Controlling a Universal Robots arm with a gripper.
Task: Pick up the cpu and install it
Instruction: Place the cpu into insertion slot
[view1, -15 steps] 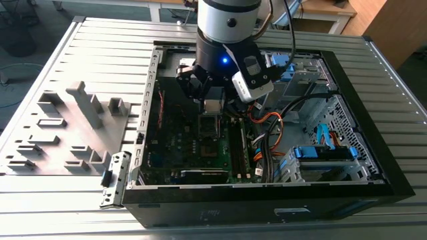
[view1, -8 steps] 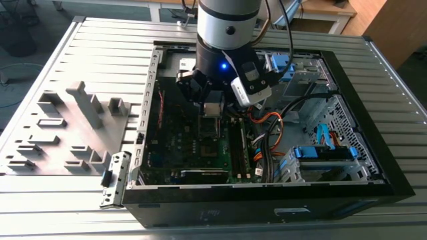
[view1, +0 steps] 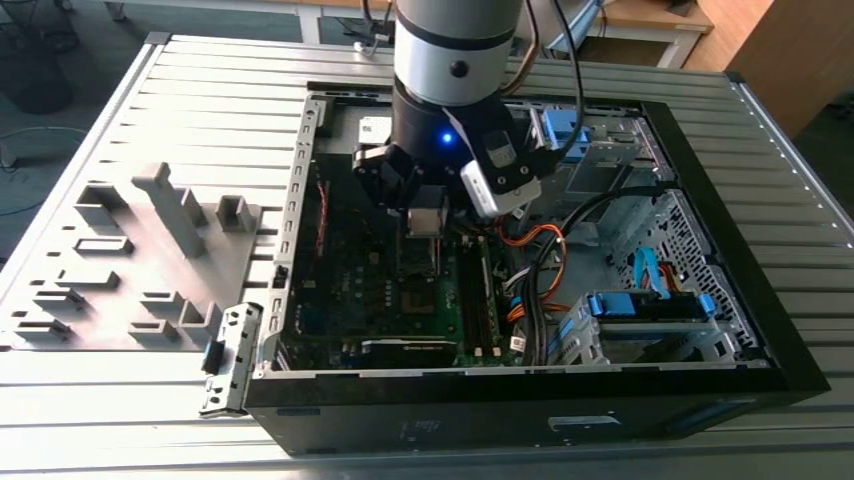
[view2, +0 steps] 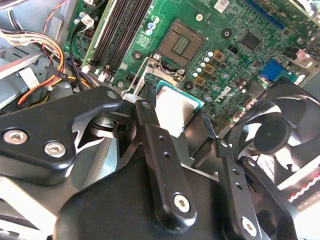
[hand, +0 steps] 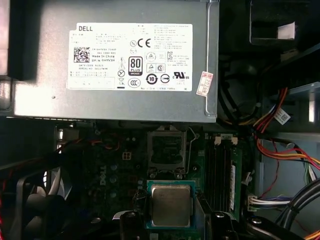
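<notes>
**Obstructions.** In the exterior view the arm (view1: 454, 60) and its wrist cover the middle of the motherboard (view1: 400, 300). The gripper (view1: 424, 222) sits low beneath them, and its fingers are hard to make out there. In the second wrist view the black finger links hide the near part of the cpu (view2: 176, 106). In the first wrist view the cpu (hand: 171, 204) shows its silver face and green rim, and its near edge is in view.

**Pose.** The arm descends steeply into the open case (view1: 534, 405), tool pointing down at the board. The fingers (view2: 148, 120) are clamped on opposite edges of the cpu. The cpu is held near the open socket (hand: 167, 149), not seated in it, between the fan (hand: 35, 210) and the memory slots (hand: 220, 170). The power supply (hand: 115, 65) lies beyond the socket.
</notes>
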